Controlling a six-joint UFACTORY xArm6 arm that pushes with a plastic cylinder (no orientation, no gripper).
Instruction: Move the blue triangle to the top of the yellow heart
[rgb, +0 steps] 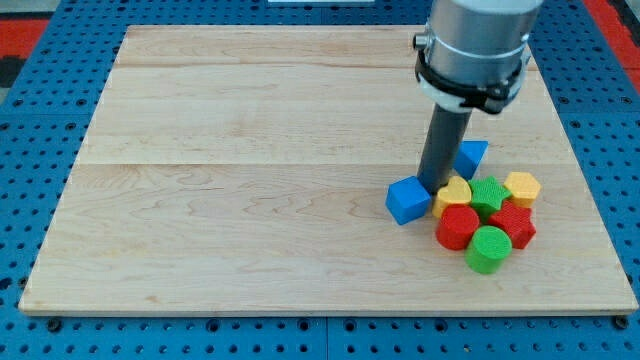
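Note:
The blue triangle (472, 156) lies on the wooden board at the view's right, partly hidden behind my rod. The yellow heart (454, 192) lies just below it, at the upper left of a tight cluster of blocks. My tip (435, 189) rests on the board between the blue cube (408, 200) on its left and the yellow heart on its right, close to both. The blue triangle is just up and to the right of my tip.
The cluster holds a green star (488, 193), a yellow hexagon (522, 187), two red blocks (458, 227) (514, 223) and a green cylinder (489, 249). The board's right edge (592, 200) is close to the cluster.

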